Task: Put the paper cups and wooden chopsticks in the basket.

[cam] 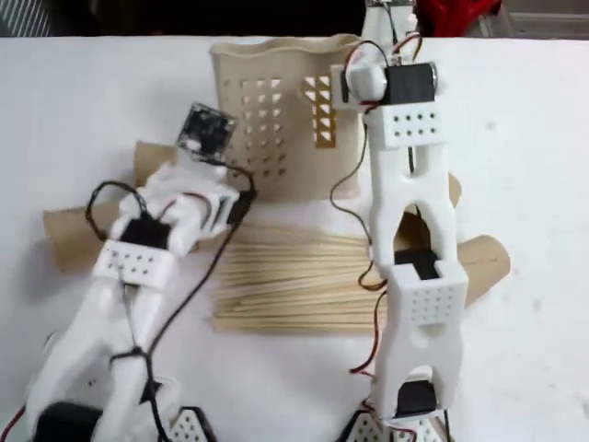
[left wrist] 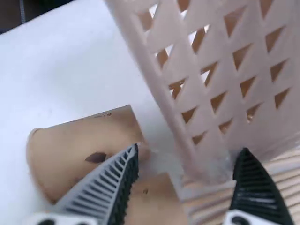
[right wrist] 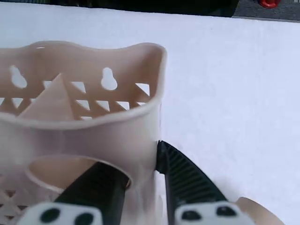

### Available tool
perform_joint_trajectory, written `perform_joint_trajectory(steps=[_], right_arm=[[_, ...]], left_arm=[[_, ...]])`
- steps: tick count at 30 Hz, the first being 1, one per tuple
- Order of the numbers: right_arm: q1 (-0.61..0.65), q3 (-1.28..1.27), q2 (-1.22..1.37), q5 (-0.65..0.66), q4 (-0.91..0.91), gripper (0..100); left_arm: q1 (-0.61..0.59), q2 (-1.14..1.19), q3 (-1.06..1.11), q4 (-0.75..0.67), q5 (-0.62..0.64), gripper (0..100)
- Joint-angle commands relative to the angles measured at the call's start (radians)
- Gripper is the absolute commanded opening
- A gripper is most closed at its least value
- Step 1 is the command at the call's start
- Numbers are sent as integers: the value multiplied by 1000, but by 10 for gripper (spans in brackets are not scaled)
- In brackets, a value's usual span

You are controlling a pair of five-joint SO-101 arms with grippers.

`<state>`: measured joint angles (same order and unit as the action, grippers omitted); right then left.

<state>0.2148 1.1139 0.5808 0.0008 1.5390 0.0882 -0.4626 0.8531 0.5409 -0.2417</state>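
High view, left side: paper cups (cam: 69, 238) lie on the worktop (cam: 83, 92). The left tool (left wrist: 190, 150) gapes wide, empty, astride a lower corner of the basket (cam: 276, 110). Wooden chopsticks (cam: 285, 281) lie centre. The right tool (right wrist: 141, 161) meets the basket's upper-right rim; I cannot tell its grip.

Bright even light, table (cam: 534, 184) glaring (overexposed), faint shadows

Pale basket (cam: 271, 120) at the far side, chopsticks (cam: 294, 281) piled before it, paper cups (cam: 69, 235) lying alongside
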Motion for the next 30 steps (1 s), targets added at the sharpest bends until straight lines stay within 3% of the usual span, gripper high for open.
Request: perform_joint_trajectory(steps=[1, 6, 10, 25, 30], right_arm=[[30, 63, -51, 3, 47, 16], [50, 77, -81, 12, 127, 16], [94, 71, -79, 57, 173, 16], [87, -184, 39, 77, 174, 23], [93, -265, 44, 83, 171, 126]], left_arm=[[21, 177, -109, -114, -2, 325], [1, 453, -285, -140, 3, 326], [-21, 541, -397, -133, 63, 327], [-19, 559, -417, -66, 63, 325], [-21, 549, -430, -14, 69, 327]])
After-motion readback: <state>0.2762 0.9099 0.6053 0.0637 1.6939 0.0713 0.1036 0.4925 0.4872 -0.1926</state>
